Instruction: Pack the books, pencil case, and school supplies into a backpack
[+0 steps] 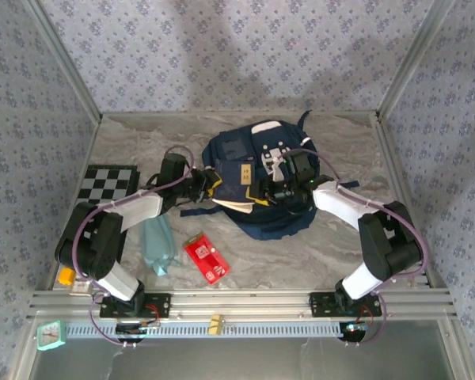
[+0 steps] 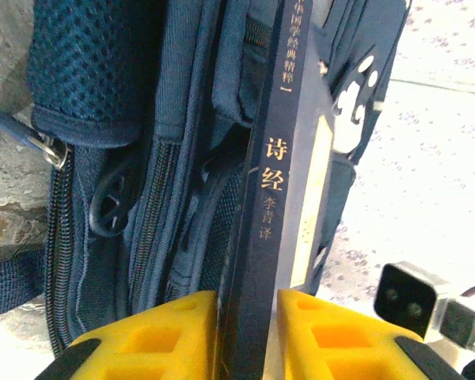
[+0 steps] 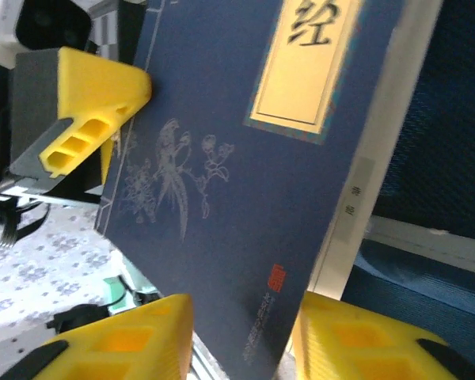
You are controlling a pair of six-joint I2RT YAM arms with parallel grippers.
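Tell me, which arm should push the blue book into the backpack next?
Left, probably. The left claw is clamped on the navy book, with the backpack right in front. The right claw also straddles the book, but I can't tell whether it grips.

Lit brightly and evenly from overhead in the top view. Threw only soft shadows beside the backpack (image 1: 261,223) and faint grey patches on the back wall (image 1: 222,55). Washed out to near white on the right of the left wrist view, yet kept the book (image 2: 261,198) spine lettering crisp. Softened the yellow fingers (image 3: 119,340) nearest the right wrist lens.
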